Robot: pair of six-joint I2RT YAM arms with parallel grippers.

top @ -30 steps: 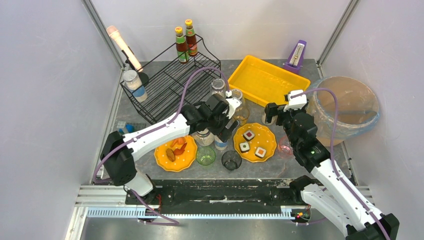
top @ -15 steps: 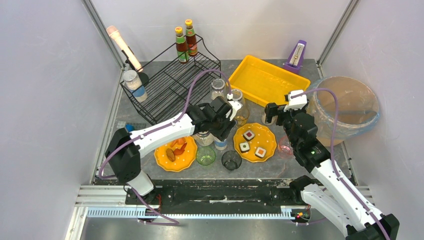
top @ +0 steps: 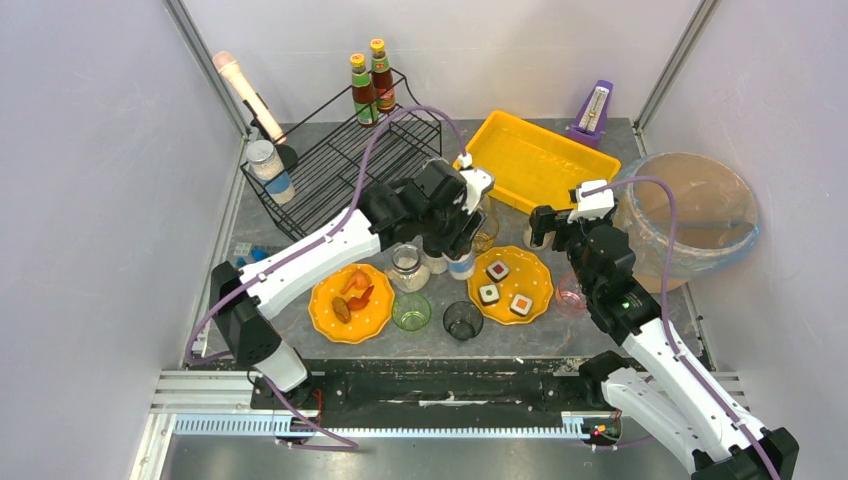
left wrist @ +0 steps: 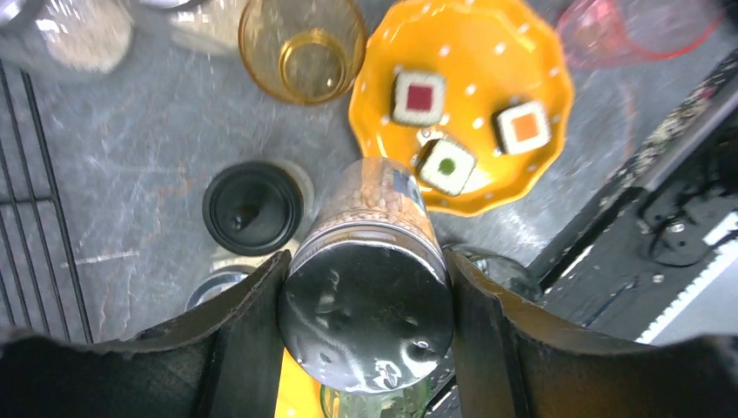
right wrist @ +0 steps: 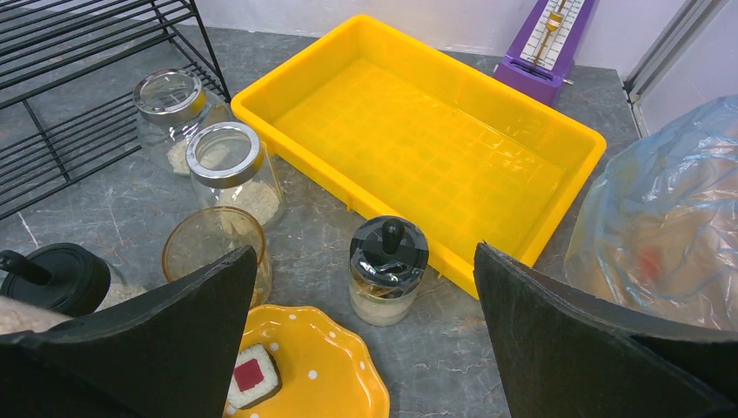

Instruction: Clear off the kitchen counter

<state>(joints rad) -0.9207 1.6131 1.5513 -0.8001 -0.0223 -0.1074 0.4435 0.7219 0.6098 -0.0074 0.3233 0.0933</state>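
Over the worktop point(left wrist: 130, 148), one silver-lidded jar point(left wrist: 365, 322) is gripped in the left jaws, the right jaws are open and empty, and plates point(top: 510, 283), glasses point(top: 462, 320) and jars point(right wrist: 224, 165) are left uncleared

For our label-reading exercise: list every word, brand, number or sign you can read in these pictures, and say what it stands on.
No text here can be read.
Two sauce bottles: labels too small to read.
Far-left shaker: blue label, blurred.
The jar in the left claw: blue label patch, unreadable.
Purple metronome: scale marks blurred.
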